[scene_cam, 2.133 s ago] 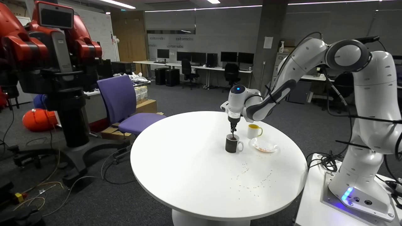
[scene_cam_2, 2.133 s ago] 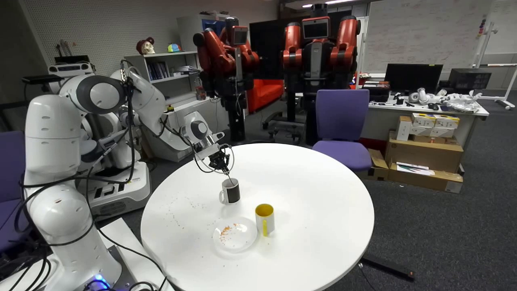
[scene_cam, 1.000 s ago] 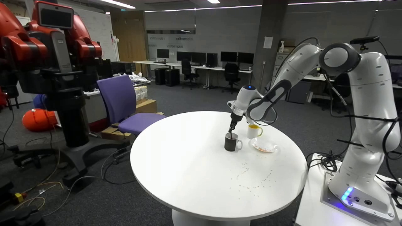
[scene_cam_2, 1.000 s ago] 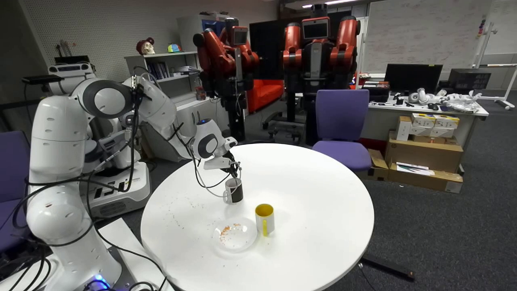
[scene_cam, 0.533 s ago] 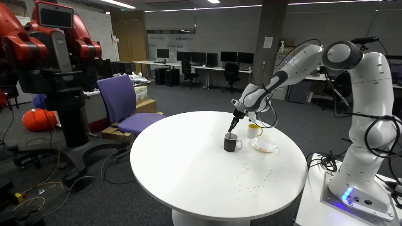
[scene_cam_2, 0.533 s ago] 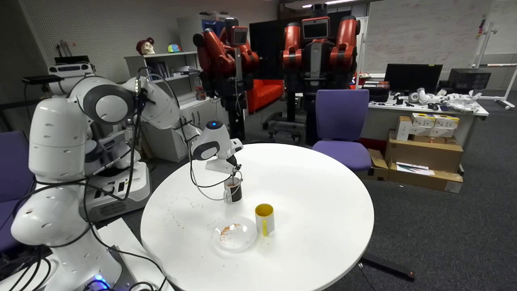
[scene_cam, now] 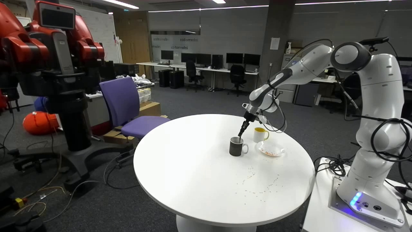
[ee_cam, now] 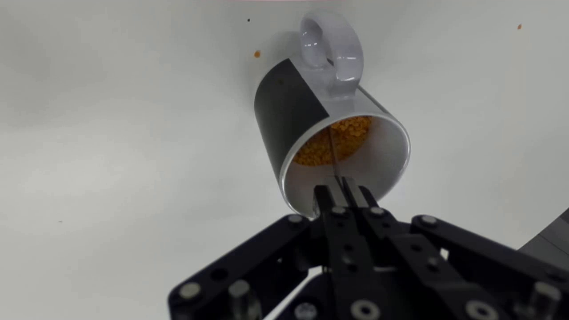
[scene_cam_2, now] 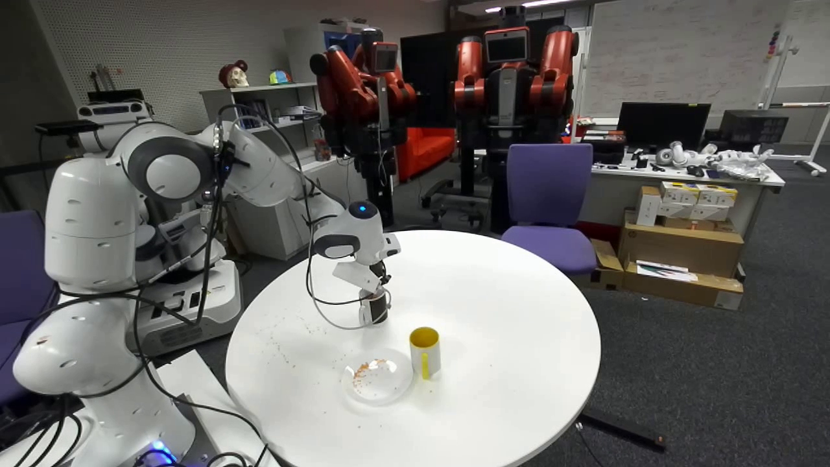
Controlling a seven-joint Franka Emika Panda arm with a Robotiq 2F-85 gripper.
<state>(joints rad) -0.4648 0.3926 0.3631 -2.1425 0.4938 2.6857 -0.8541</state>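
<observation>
My gripper (ee_cam: pixel 341 182) is shut on a thin utensil (ee_cam: pixel 333 146), with the pads together around its narrow handle. The utensil reaches down into a white mug (ee_cam: pixel 386 146) with a dark patch, and its lower end goes into orange grains (ee_cam: pixel 353 128) at the bottom. The fingertips are at the mug's opening. The mug stands upright on the table in both exterior views (scene_cam: pixel 236 148) (scene_cam_2: pixel 378 311). My gripper (scene_cam: pixel 240 134) leans over it in an exterior view. A white mug with yellow inside (scene_cam: pixel 258 136) and a clear plate (scene_cam_2: pixel 391 391) with orange bits stand nearby.
The round white table (scene_cam: pixel 186 174) carries scattered small grains (scene_cam: pixel 251 176) near the plate. Cables (scene_cam_2: pixel 318 311) hang from the arm's wrist beside the dark-patched mug. A purple chair (scene_cam_2: pixel 550 194) stands past the table's edge.
The wrist has tilted, so my gripper leans from nearly vertical to a slant over the mug. The dark-patched mug has shifted slightly on the table. The utensil stays held.
</observation>
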